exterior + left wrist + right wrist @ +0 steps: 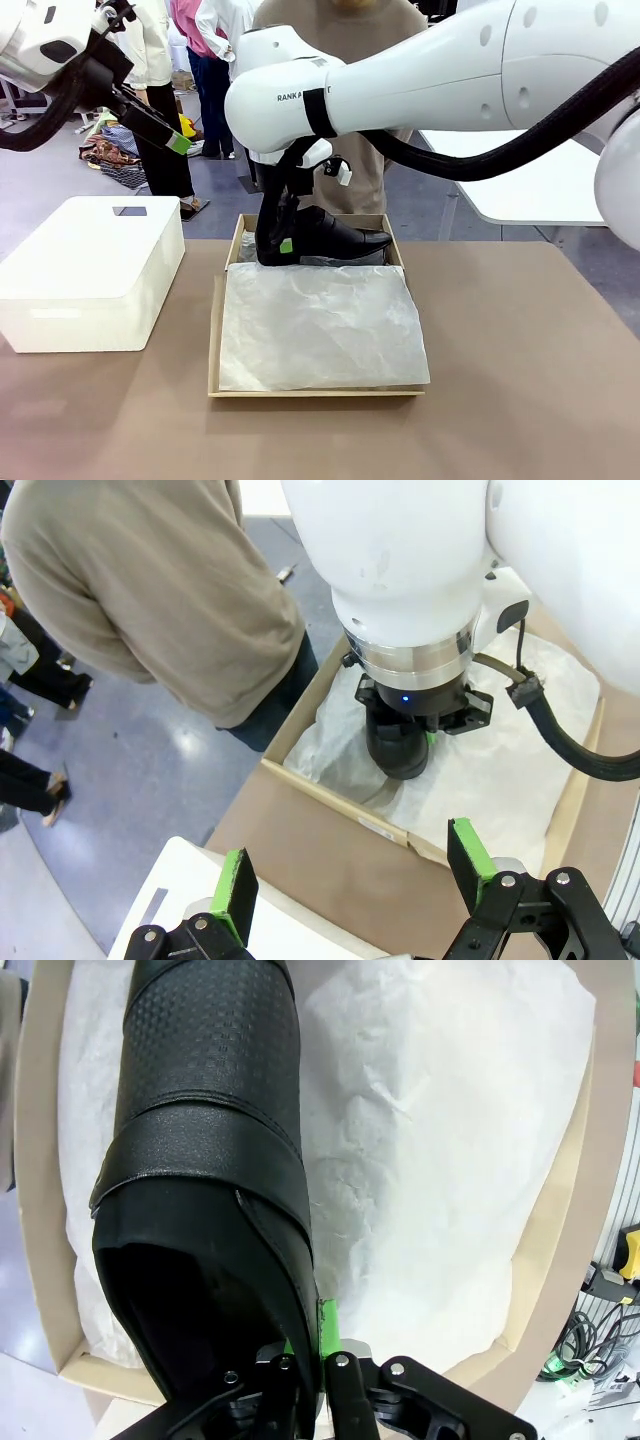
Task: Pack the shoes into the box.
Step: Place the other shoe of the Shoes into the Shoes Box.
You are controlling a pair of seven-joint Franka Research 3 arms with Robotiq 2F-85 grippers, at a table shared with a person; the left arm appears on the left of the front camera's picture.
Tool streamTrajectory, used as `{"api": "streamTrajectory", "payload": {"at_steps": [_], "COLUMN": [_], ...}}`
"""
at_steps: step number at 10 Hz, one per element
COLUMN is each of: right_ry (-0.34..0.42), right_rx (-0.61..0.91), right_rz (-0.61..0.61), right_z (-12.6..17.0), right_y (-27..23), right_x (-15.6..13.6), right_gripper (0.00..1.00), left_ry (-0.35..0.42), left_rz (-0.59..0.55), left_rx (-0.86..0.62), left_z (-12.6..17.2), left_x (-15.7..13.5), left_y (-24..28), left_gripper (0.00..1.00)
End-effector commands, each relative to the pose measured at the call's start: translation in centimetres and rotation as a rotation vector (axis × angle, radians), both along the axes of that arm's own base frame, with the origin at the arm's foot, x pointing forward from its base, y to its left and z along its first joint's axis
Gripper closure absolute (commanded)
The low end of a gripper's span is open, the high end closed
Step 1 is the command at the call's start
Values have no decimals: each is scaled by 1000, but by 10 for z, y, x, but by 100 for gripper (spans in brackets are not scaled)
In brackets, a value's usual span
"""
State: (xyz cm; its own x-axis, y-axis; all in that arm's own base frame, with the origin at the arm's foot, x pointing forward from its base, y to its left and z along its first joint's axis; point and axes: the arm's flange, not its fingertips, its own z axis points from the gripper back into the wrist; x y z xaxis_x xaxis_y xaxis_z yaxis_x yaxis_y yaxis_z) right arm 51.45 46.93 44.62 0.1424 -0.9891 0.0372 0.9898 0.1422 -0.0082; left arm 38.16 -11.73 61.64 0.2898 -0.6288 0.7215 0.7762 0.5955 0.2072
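Observation:
One black leather shoe [340, 240] lies across the far end of the tan cardboard box [214, 340], toe pointing to picture right. My right gripper [276, 246] reaches down from above and is shut on the shoe's heel rim. In the right wrist view the shoe [210, 1160] fills the left side over white tissue paper [440, 1160], with the right gripper [316, 1360] clamped on its back edge. My left gripper [168, 132] hangs open high at the far left. The left wrist view shows the left gripper [352, 875] open off to the side of the box [330, 805] and the shoe [398, 758].
A large white rounded box [90, 270] stands left of the cardboard box. White tissue paper [320, 325] covers the cardboard box's near part. A person in a tan sweater [150, 590] stands at the far side, right behind the box. Bare brown table [520, 400] lies to the right.

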Motion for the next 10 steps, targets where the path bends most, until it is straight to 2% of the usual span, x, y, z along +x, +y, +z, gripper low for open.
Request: {"api": "streamTrajectory", "payload": {"at_steps": [1, 7, 10], "right_ry": [-26, -15, 15], "right_rx": [-4, 22, 61], "right_rz": [-60, -115, -139], "right_z": [-3, -21, -27], "right_y": [-2, 4, 8], "right_x": [0, 12, 15], "right_gripper": [100, 100, 100], "left_ry": [3, 3, 3], "left_rz": [-9, -9, -9], "left_rx": [-16, -16, -16], "left_z": [0, 0, 0], "left_x": [-1, -1, -1], "left_y": [2, 2, 2], "left_gripper": [0, 0, 0]}}
